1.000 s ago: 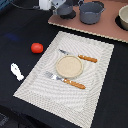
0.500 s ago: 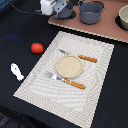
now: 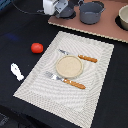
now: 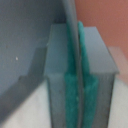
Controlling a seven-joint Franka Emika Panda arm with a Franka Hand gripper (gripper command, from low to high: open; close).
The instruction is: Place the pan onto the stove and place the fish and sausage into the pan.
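Observation:
The pan (image 3: 91, 12), a dark grey-blue saucepan, stands on the pinkish-brown stove (image 3: 102, 29) at the back of the exterior view. Its rim is in my gripper (image 3: 69, 7). In the wrist view my gripper (image 4: 77, 82) has its teal pads (image 4: 88, 92) shut on the pan's thin wall, with the pan's inside (image 4: 25, 40) beside it. The red sausage (image 3: 37, 48) and the white fish (image 3: 17, 71) lie on the dark table at the exterior view's left, far from the gripper.
A pale woven placemat (image 3: 95, 75) holds a round beige plate (image 3: 68, 66), a fork (image 3: 65, 80) and a knife (image 3: 79, 56) with orange handles. A cream bowl (image 3: 123, 19) stands on the stove at the exterior view's right edge.

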